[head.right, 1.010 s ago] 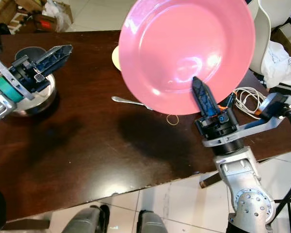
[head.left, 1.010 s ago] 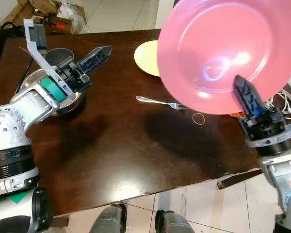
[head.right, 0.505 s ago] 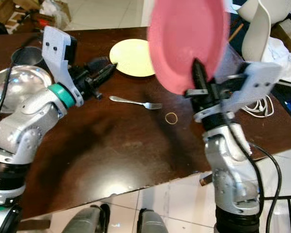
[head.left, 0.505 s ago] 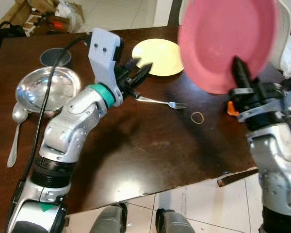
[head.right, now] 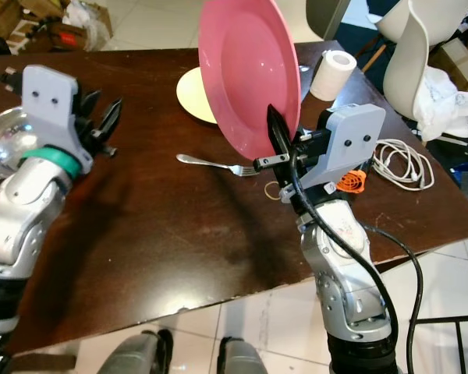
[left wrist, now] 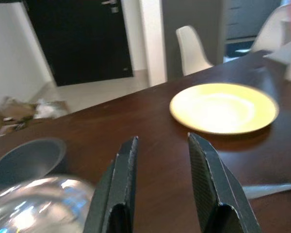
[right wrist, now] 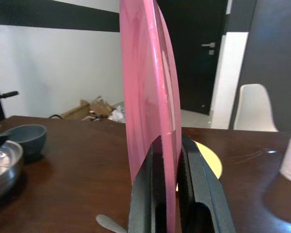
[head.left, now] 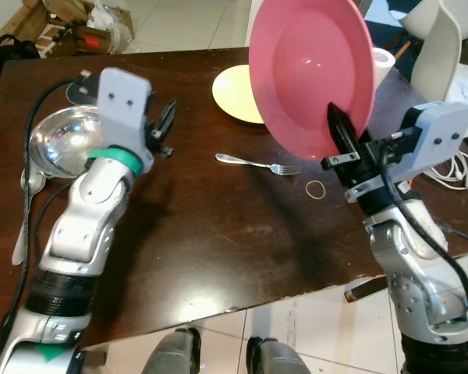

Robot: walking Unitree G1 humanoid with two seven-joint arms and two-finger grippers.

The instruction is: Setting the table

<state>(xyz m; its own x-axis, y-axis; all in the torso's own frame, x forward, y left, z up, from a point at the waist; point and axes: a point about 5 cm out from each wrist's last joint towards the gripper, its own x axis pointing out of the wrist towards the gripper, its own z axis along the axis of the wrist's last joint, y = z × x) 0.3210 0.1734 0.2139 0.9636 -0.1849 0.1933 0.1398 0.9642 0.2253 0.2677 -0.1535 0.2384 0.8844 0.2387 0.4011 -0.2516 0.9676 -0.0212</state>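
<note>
text: none legible | labels: none legible | brands: none legible | numbers: none legible | signs: none legible
</note>
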